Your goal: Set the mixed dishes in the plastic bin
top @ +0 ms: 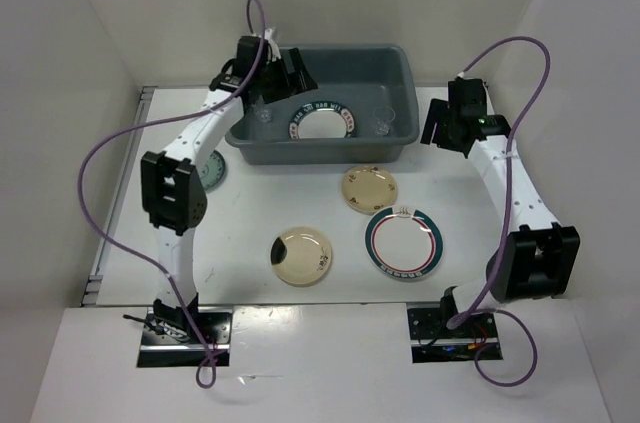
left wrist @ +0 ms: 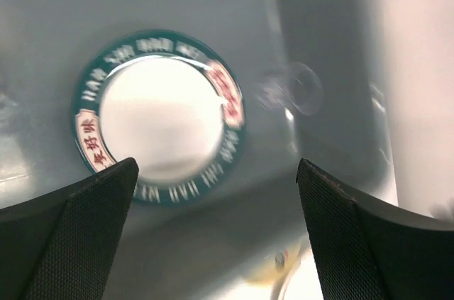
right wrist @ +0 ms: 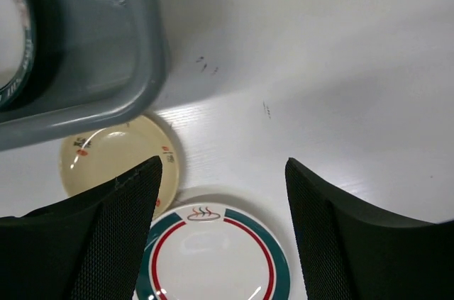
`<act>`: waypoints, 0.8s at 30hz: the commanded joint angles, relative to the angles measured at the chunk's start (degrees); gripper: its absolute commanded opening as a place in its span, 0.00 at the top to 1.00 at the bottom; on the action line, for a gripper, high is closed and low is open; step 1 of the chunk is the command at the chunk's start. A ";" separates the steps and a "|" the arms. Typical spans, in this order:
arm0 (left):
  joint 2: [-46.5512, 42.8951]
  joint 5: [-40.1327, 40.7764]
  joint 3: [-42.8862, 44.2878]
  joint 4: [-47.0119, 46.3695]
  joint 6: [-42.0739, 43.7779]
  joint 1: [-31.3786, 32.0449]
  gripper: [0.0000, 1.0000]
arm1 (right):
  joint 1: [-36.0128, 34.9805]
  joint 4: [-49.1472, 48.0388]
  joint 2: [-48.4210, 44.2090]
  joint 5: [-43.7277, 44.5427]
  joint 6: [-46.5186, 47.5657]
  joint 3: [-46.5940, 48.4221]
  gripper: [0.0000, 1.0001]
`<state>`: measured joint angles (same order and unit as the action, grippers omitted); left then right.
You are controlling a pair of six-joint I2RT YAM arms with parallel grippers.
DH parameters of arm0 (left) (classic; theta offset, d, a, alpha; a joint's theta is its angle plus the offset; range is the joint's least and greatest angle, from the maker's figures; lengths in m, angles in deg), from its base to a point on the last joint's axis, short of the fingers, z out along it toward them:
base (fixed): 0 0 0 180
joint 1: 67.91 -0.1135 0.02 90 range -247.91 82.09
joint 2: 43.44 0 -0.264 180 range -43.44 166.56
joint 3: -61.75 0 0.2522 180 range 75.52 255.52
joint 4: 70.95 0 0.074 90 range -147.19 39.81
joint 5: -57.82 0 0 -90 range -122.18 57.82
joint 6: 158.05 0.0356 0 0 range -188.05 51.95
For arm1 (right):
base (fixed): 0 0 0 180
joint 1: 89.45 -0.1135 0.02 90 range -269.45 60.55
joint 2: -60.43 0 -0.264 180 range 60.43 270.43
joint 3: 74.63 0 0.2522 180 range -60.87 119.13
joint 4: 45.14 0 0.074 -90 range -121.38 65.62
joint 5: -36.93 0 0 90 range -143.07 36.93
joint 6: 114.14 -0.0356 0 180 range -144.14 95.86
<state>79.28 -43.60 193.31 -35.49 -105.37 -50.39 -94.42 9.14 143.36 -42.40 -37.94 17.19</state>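
The grey-blue plastic bin (top: 322, 154) stands at the back centre. In it lie a white plate with a green-and-red rim (top: 322, 123) and two clear cups (top: 385, 123). My left gripper (top: 290, 83) hangs open and empty over the bin's left part; its wrist view shows that plate (left wrist: 159, 119) and a cup (left wrist: 301, 89) below the left gripper (left wrist: 216, 193). My right gripper (top: 440, 128) is open and empty to the right of the bin. In its wrist view the right gripper (right wrist: 223, 193) is above a cream plate (right wrist: 113, 154) and a second patterned plate (right wrist: 213, 257), beside the bin's corner (right wrist: 85, 52).
On the table in front of the bin lie a cream plate (top: 370, 188), the second patterned plate (top: 402, 243) and a cream plate with a dark patch (top: 301, 255). A teal saucer (top: 212, 173) shows partly behind the left arm. White walls enclose the table.
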 commanded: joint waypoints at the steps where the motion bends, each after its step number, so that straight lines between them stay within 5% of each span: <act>1: -11.95 -8.69 -5.27 -2.36 8.04 -0.03 0.00 | 1.19 2.38 2.31 -0.75 -0.52 -1.41 0.24; 9: -29.28 -21.18 -32.69 -1.31 23.24 -0.03 0.00 | 2.34 3.96 7.50 -9.79 2.98 -2.48 0.24; 15: -33.24 -24.68 -50.09 -2.26 23.71 3.40 0.00 | 2.86 5.62 15.49 -12.61 4.31 -1.43 0.24; 24: -33.33 -21.63 -53.55 -1.83 21.50 3.93 0.00 | 5.68 7.04 16.73 -17.44 2.90 -5.90 0.24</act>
<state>46.82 -65.33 138.10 -35.76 -84.82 -46.13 -89.29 13.97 161.07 -57.24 -34.75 12.95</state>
